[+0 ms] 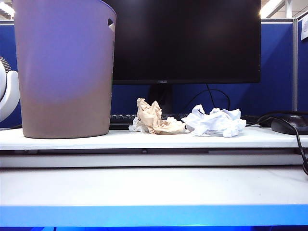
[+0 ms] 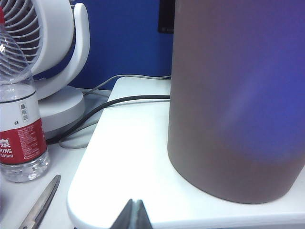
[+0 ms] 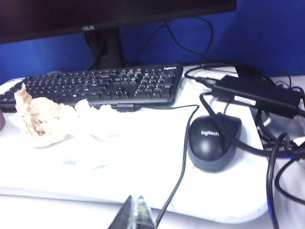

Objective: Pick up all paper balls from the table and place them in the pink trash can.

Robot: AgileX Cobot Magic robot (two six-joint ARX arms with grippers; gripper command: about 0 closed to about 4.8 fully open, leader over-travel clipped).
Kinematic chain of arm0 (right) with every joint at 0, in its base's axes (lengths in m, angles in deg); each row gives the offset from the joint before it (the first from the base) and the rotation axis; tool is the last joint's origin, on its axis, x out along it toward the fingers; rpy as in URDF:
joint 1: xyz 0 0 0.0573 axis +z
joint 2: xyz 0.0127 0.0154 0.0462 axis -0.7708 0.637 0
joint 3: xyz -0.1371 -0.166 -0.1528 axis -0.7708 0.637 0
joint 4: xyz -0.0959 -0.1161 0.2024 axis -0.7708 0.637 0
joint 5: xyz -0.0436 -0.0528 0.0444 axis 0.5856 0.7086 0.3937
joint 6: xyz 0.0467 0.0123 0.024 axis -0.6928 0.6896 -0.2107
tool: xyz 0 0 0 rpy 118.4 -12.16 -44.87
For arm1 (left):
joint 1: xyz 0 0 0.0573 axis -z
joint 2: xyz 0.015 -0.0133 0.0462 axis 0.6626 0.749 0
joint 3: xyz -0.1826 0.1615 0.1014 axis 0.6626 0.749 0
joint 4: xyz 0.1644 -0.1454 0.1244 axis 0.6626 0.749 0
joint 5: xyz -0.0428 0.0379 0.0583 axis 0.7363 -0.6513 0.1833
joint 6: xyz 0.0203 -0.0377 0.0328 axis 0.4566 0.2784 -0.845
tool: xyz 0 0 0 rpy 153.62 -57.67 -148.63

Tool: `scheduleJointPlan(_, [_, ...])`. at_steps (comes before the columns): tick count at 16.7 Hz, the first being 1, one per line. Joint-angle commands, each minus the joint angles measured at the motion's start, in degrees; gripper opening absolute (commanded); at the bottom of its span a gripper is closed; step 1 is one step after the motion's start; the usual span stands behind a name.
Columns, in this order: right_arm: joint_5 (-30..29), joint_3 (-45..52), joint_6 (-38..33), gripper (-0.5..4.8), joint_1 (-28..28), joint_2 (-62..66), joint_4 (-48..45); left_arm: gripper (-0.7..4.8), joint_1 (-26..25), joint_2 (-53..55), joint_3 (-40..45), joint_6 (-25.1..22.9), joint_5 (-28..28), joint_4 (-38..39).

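The pink trash can [image 1: 65, 67] stands at the left of the raised white table [image 1: 144, 139] and fills much of the left wrist view [image 2: 238, 95]. A tan paper ball [image 1: 153, 117] lies mid-table, with a small white scrap [image 1: 136, 127] at its left and a larger white paper ball [image 1: 215, 121] at its right. In the right wrist view the tan paper ball [image 3: 35, 117] and the overexposed white paper ball [image 3: 93, 131] lie in front of the keyboard. My left gripper [image 2: 134, 204] is shut and empty, short of the table's corner. My right gripper [image 3: 134, 201] is shut and empty too, short of the front edge. Neither shows in the exterior view.
A black monitor [image 1: 185, 41] and keyboard [image 3: 102, 83] stand behind the paper. A black mouse [image 3: 209, 140], its cable [image 3: 181, 162] and a power brick [image 3: 257, 93] with cords lie at the right. A white fan [image 2: 52, 52], water bottle [image 2: 19, 124] and scissors [image 2: 43, 202] sit left of the bin.
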Motion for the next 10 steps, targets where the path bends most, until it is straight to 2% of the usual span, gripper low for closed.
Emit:
scheduleJointPlan(1, [-0.3, 0.4, -0.2, -0.06, 0.0, -0.1, -0.5, -0.04, 0.0, -0.1, 0.0, 0.0, -0.2, -0.9])
scheduleJointPlan(3, [-0.2, 0.4, -0.2, -0.06, 0.0, -0.1, -1.5, -0.04, 0.0, -0.1, 0.0, 0.2, 0.0, -1.5])
scheduleJointPlan(7, [4.2, 0.4, -0.2, -0.06, 0.0, -0.1, -4.0, -0.04, 0.0, -0.1, 0.0, 0.2, 0.0, -1.9])
scheduleJointPlan(8, [4.6, 0.4, -0.2, -0.06, 0.0, -0.1, -3.6, -0.05, 0.0, -0.1, 0.0, 0.2, 1.6, -2.0])
scheduleJointPlan(10, [4.3, 0.4, -1.3, -0.06, 0.0, -0.1, -3.3, -0.05, 0.0, -0.1, 0.0, 0.9, 16.5, -4.3])
